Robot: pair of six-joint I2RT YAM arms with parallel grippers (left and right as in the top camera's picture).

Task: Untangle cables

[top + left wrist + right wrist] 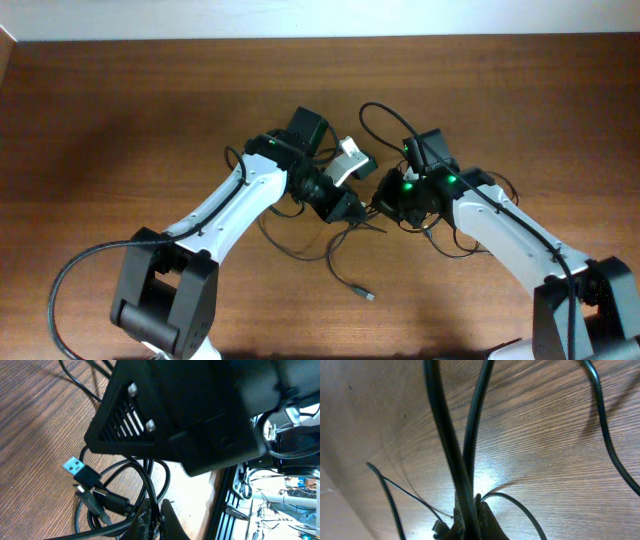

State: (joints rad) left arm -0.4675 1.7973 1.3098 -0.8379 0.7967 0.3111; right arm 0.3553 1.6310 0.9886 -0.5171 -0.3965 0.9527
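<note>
The thin black cables [300,250] lie in loose loops on the wooden table between and below the two arms, with a small plug end [368,295] at the front. My left gripper [352,213] is shut on a cable; in the left wrist view its fingers [156,519] pinch a black cord [145,477] beside a bunch of plugs, one a blue USB plug [75,466]. My right gripper [385,208] sits close by, tip to tip with the left one. In the right wrist view its fingers [469,521] are shut on two taut cords [445,435].
The right arm's black body [190,410] fills the top of the left wrist view. A white part [350,160] shows above the grippers. Another cable loop [385,115] arches behind the right wrist. The table's far edge [320,38] meets a white wall.
</note>
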